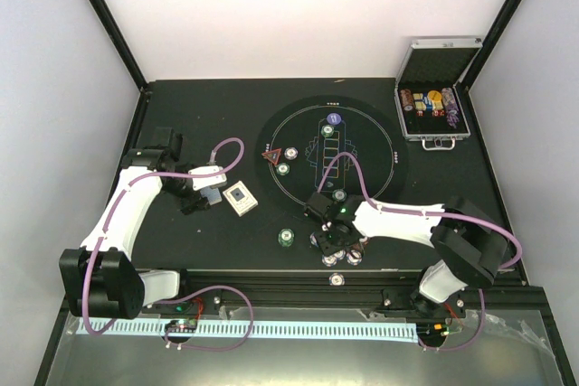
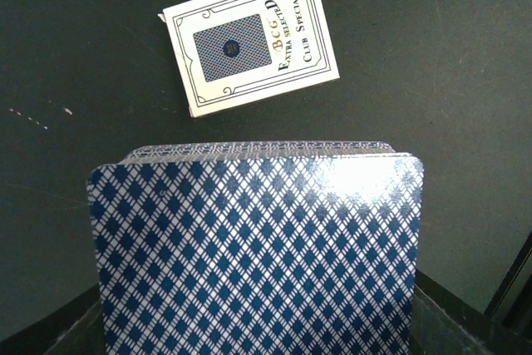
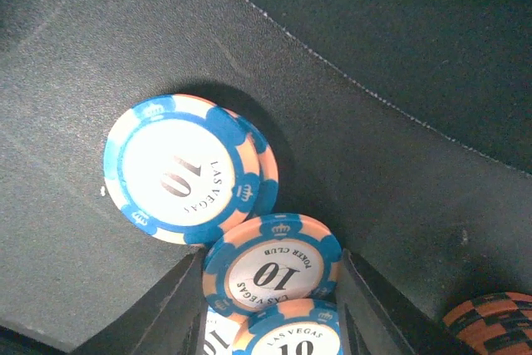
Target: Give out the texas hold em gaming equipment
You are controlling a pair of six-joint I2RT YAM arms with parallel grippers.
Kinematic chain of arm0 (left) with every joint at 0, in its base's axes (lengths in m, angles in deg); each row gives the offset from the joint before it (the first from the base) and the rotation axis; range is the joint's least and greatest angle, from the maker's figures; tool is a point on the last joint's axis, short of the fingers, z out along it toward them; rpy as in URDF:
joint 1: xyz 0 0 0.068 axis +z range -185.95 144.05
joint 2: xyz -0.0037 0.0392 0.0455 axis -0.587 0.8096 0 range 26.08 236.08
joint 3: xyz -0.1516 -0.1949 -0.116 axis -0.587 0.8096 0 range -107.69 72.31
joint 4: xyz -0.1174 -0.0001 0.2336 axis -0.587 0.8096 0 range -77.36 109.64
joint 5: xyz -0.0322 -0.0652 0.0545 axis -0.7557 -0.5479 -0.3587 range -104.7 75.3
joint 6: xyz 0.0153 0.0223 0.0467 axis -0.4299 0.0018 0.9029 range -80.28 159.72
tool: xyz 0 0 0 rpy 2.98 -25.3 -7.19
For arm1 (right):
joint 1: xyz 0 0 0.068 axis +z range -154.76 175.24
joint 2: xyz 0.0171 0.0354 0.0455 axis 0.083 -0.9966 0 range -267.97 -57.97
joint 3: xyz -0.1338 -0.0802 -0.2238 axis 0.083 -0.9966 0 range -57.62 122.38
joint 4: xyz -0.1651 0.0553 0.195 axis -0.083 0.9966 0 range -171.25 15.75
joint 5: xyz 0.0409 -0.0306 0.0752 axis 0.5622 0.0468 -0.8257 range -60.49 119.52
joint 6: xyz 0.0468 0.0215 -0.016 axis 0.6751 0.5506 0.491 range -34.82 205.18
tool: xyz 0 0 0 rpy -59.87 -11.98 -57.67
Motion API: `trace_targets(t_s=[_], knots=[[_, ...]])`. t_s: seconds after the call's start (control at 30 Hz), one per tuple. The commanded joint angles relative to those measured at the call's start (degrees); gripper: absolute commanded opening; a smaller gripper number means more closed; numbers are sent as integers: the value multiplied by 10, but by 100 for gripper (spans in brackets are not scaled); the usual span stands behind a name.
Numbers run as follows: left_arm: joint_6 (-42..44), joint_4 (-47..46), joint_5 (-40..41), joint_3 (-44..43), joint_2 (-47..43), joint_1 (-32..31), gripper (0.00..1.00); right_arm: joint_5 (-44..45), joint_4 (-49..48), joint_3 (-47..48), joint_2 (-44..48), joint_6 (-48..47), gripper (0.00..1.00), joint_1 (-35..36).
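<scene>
The left fingers (image 2: 453,330) were clamped on a deck of cards (image 2: 253,255), bare tabletop (image 1: 208,106) beyond its top edge up to the card box (image 2: 249,39), while the right fingers (image 3: 179,309) flanked a blue-and-orange chip (image 3: 272,265) by the round mat (image 3: 416,39) edge, grip unclear, the right arm (image 1: 407,219) stretched low leftward.

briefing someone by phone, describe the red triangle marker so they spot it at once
Find the central round black mat. Near its left rim lies the red triangular marker, two green chips just right of it. It is the only triangular piece; its neighbours are round.
</scene>
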Motion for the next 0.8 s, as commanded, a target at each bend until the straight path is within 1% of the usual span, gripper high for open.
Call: trace_targets(t_s=[0.0,0.27,0.4,0.47,0.6,0.63,0.77], knots=[[9,4,0,-12,-15,4,1,14,15,26,13,-4,25,2],[9,5,-3,-14,-15,5,2,52,62,79,28,-15,22,1],[8,5,-4,-15,-14,5,1,72,76,123,13,-37,22,-27],[7,6,-4,-17,-13,4,2,85,79,146,0,-55,21,-59],[7,5,-6,-16,-13,4,2,100,79,239,-45,-103,21,-151],[5,5,-9,-17,-12,5,2,105,81,268,-67,-115,21,-182],[3,8,-12,-19,-10,4,2,100,94,398,-160,-150,21,-256]])
